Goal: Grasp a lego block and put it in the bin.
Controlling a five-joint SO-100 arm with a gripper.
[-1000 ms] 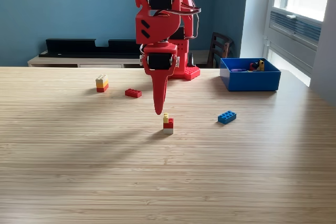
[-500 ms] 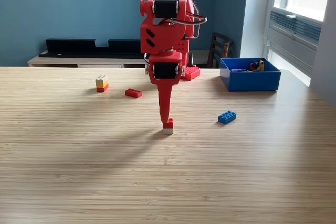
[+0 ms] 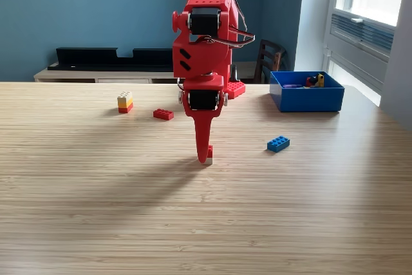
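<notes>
My red gripper (image 3: 203, 154) points straight down at the middle of the wooden table, its tip almost at the tabletop. It covers most of a small stacked lego block (image 3: 208, 155), of which only a red and white sliver shows to the right of the tip. The view is edge-on, so the jaws overlap and I cannot tell whether they are open or closed on the block. The blue bin (image 3: 306, 98) stands at the back on the exterior view's right, with a few small pieces inside.
A blue lego block (image 3: 278, 143) lies to the right of the gripper. A red block (image 3: 163, 114) and a yellow-and-red stack (image 3: 125, 102) sit at the back left. The arm's base (image 3: 233, 88) stands behind the gripper.
The gripper has moved right and come down over the small stacked block. Its yellow top piece, visible a second ago, is now hidden behind the finger.
</notes>
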